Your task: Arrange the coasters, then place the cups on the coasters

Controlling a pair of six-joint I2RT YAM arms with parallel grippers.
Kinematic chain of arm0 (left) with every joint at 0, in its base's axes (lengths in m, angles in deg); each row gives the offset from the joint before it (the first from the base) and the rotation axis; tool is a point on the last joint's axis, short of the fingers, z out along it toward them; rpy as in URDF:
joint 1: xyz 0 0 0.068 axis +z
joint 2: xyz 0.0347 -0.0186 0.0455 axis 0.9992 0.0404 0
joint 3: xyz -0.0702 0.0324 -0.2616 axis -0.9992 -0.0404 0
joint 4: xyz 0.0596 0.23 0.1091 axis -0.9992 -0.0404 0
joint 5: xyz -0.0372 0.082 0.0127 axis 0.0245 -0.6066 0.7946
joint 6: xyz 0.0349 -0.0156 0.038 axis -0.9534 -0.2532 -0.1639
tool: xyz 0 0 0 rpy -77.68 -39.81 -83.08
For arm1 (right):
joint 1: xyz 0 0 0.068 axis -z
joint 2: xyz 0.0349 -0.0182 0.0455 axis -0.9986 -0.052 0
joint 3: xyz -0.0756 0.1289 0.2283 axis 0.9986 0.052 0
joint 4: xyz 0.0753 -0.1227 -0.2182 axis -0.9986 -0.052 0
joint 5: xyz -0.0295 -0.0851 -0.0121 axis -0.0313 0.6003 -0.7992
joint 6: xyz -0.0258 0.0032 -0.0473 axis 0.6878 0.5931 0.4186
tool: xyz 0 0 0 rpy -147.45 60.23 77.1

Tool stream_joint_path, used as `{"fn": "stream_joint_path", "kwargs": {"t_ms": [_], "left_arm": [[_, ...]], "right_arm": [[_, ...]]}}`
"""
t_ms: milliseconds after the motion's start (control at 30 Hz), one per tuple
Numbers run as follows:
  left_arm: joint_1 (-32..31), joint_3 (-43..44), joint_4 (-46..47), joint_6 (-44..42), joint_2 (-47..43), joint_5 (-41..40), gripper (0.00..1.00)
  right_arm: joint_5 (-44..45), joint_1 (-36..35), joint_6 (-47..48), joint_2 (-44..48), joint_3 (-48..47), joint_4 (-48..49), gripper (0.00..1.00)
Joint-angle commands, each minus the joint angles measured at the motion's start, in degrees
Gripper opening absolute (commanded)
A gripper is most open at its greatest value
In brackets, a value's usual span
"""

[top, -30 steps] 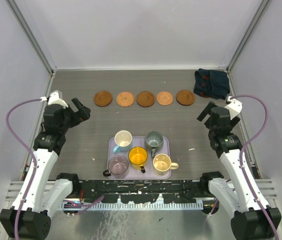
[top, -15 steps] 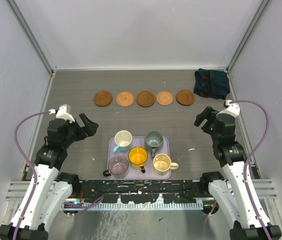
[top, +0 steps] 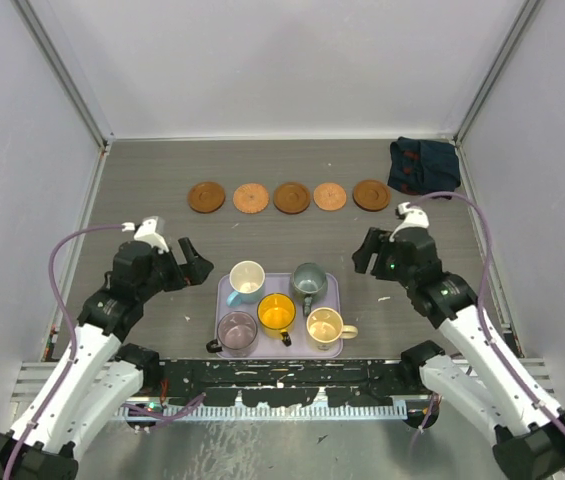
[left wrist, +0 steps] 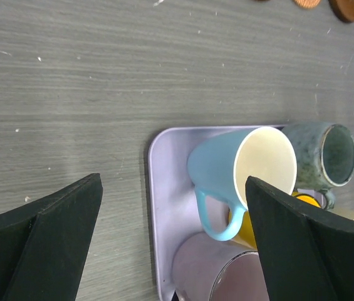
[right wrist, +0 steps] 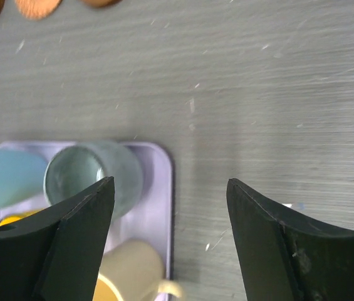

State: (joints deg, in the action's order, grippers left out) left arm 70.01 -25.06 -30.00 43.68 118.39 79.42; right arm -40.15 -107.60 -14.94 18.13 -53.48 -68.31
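Five round coasters [top: 291, 197] lie in a row at twelve o'clock from the smooth lavender tray [top: 280, 284], which holds five glossy cups [top: 276, 311]. Both the left fingers [left wrist: 45, 244] and right fingers [right wrist: 70, 244] spread wide, empty. Only the overhead view shows every coaster.

grey worktop [top: 162, 190] carries a lavender tray [top: 278, 283]; 5 coasters [top: 291, 197] lie in a row well behind the tray, a dark cloth [top: 423, 166] farther back-right.

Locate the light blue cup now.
In the top view the light blue cup stands in the far left corner of the lavender tray, left of the grey-green cup, beyond the purple-grey cup.
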Motion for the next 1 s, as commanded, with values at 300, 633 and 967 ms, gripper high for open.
{"fn": "stream_joint_path", "kwargs": {"t_ms": [300, 633, 967], "left_arm": [[-2.88, -0.42, 4.50, 0.72, 2.84, -3.53, 0.98], [-2.82, -0.67, 5.20, 0.80, 3.76, -3.72, 0.98], [-2.82, -0.65, 5.31, 0.72, 2.88, -4.41, 0.98]], "right_arm": [[9.12, -28.55, -8.92, -13.54, -4.47, 3.44, 0.78], [9.57, -36.69, -9.78, -22.17, -7.01, 4.05, 0.78], [13.07, -38.68, -13.54, -26.96, -7.25, 0.79, 0.78]]}}
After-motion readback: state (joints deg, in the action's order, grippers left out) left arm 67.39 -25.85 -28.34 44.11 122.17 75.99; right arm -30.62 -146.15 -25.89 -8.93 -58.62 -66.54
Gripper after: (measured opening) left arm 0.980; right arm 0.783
